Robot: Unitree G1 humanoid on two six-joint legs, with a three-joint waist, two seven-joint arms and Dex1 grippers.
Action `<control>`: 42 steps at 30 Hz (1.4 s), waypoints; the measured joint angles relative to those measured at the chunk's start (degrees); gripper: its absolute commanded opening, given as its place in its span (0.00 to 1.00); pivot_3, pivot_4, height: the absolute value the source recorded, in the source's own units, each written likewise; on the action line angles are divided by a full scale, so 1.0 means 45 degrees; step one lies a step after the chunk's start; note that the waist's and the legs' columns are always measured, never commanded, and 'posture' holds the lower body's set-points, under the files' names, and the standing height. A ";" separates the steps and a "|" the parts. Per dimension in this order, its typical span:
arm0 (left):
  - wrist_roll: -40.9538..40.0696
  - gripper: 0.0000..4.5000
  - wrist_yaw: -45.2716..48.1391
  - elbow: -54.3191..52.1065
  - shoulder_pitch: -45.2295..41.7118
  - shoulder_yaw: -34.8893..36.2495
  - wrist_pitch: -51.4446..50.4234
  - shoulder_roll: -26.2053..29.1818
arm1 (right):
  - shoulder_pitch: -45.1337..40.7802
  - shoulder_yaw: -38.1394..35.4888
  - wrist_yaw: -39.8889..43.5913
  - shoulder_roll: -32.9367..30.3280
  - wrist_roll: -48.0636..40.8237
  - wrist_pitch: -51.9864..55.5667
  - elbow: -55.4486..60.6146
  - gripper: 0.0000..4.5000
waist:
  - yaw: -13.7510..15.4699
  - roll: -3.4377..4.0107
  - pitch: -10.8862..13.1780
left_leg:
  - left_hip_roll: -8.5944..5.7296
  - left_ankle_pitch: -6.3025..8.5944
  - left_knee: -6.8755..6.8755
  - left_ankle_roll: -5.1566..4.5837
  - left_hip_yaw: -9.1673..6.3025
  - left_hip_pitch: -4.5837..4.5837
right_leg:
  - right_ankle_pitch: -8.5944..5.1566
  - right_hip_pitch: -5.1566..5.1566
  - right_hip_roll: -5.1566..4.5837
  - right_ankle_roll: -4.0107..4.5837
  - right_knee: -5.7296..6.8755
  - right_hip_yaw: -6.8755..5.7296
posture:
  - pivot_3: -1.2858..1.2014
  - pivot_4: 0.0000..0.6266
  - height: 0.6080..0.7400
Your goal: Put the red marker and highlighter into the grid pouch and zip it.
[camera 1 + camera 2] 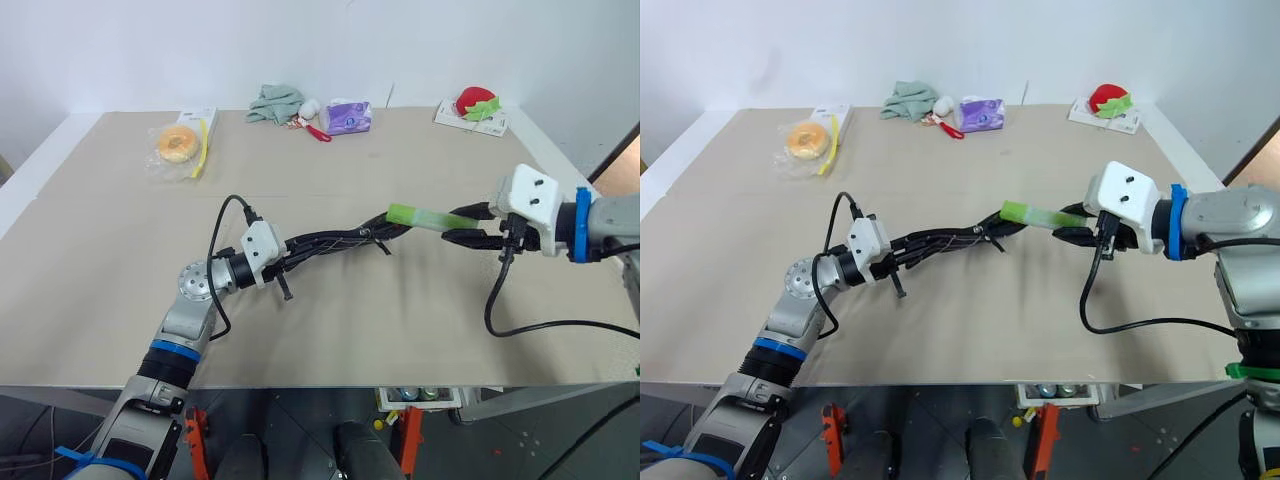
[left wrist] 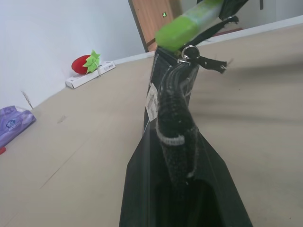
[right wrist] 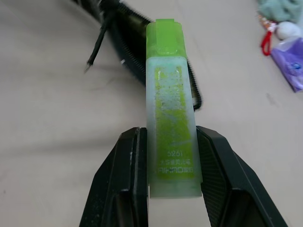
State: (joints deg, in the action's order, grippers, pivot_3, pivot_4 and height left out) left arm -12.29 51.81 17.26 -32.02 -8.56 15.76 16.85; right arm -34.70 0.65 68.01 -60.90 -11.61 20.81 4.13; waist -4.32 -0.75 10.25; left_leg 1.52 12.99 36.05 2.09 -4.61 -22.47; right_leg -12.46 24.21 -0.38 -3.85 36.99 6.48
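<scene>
My left gripper (image 1: pixel 290 252) is shut on one end of the grid pouch (image 1: pixel 330 242), holding it edge-on above the table. In the left wrist view the pouch (image 2: pixel 173 118) runs away from the fingers, with its zipper pull (image 2: pixel 210 64) dangling at the far end. My right gripper (image 1: pixel 465 228) is shut on the lime-green highlighter (image 1: pixel 425 216) and holds it level. The highlighter's free end touches the pouch's far end by the zipper. In the right wrist view the highlighter (image 3: pixel 171 118) stands clamped between both fingers (image 3: pixel 135 179). The red marker is hidden.
Along the far side of the table (image 1: pixel 120 300) lie a bagged doughnut (image 1: pixel 178 143), a green cloth (image 1: pixel 275 102), a small red-and-white tool (image 1: pixel 312 128), a purple pack (image 1: pixel 348 117) and a strawberry toy on a white box (image 1: pixel 476 105). A black cable (image 1: pixel 500 300) loops below my right gripper.
</scene>
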 measured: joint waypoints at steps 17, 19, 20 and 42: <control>0.0047 0.00 0.0002 -0.0014 -0.0045 -0.0013 0.0016 -0.0059 | -0.2236 0.2939 0.0948 0.1525 0.2324 -0.2105 -0.1040 0.24 | 0.0012 0.0002 0.0012 | 0.0001 0.0002 0.0007 0.0008 -0.0005 -0.0007 | 0.0005 0.0006 0.0000 -0.0002 0.0006 -0.0002 | 0.52 0.24 0.99; 0.0092 0.00 0.0006 -0.0015 -0.0050 -0.0013 0.0015 -0.0051 | -0.2495 0.3196 0.0955 0.1830 0.2586 -0.2256 -0.1282 0.24 | 0.0030 0.0002 0.0012 | -0.0001 0.0002 0.0008 0.0009 -0.0005 -0.0012 | 0.0004 0.0008 -0.0004 -0.0004 0.0004 -0.0002 | 0.52 0.24 0.99; 0.0099 0.00 0.0007 -0.0018 -0.0054 -0.0013 0.0015 -0.0055 | -0.2610 0.3298 0.0955 0.1969 0.2732 -0.2362 -0.1371 0.24 | 0.0037 0.0001 0.0012 | -0.0001 0.0003 0.0007 0.0009 -0.0006 -0.0013 | 0.0004 0.0008 -0.0005 -0.0004 0.0004 -0.0002 | 0.52 0.24 0.99; 0.0133 0.00 -0.0015 -0.0036 -0.0051 -0.0012 -0.0005 -0.0092 | -0.2888 0.1284 0.0889 0.3029 0.0476 -0.0027 -0.0649 0.97 | 0.0039 0.0002 0.0013 | -0.0001 0.0003 0.0012 0.0009 -0.0016 -0.0011 | 0.0007 0.0005 -0.0002 0.0004 0.0012 -0.0007 | 0.52 0.24 0.99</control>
State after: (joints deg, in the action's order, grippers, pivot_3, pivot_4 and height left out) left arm -11.69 51.74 17.10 -32.24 -8.62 15.74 16.44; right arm -47.70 6.43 72.01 -47.26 -9.47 20.69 1.21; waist -4.15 -0.74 10.31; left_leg 1.51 13.00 36.10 2.13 -4.68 -22.51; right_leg -12.43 24.24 -0.39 -3.84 37.05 6.45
